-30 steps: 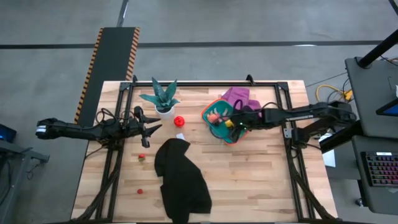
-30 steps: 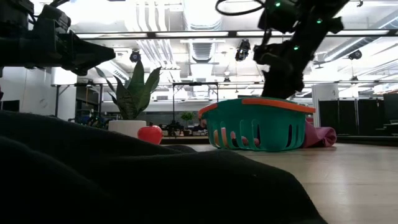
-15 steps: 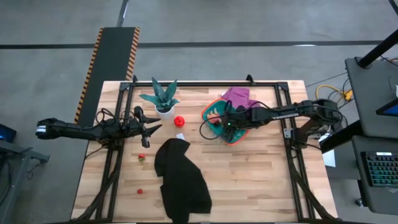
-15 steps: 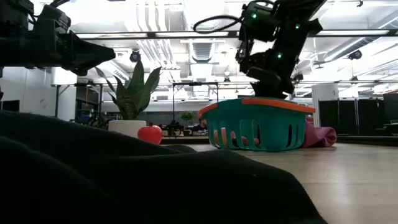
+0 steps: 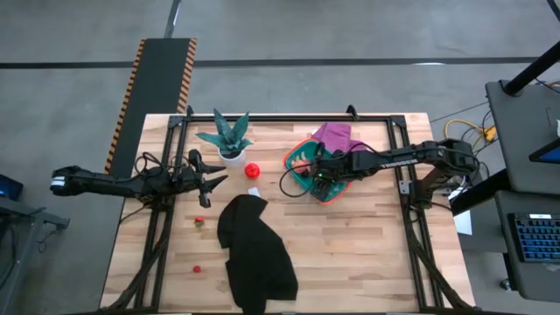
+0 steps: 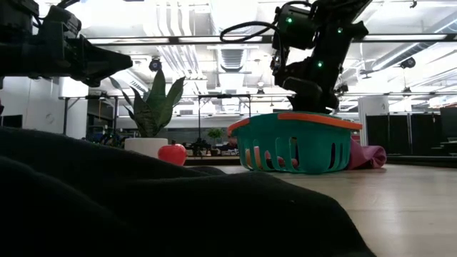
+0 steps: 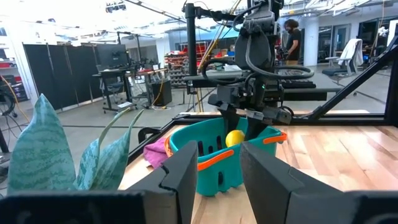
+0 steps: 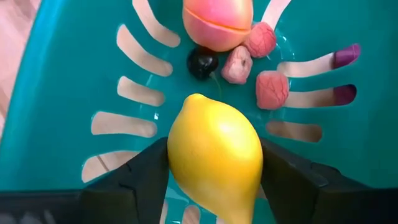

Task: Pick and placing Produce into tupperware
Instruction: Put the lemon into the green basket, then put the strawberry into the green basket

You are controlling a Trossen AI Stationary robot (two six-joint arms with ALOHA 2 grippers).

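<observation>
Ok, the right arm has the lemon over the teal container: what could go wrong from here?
The right gripper holds the lemon above pieces already in the tupperware; dropped there, it might land on the peach and roll. The tupperware also sits partly on the purple cloth, so a push could tip it. The red produce lies close to the plant, awkward for the left gripper.

Right gripper (image 7: 241, 122) holding yellow lemon (image 7: 234, 137), above teal container (image 7: 211, 155)

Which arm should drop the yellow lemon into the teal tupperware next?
Right. The right gripper already holds the yellow toy lemon directly over the teal slotted plastic container. The left gripper waits by the potted plant, holding nothing.
</observation>
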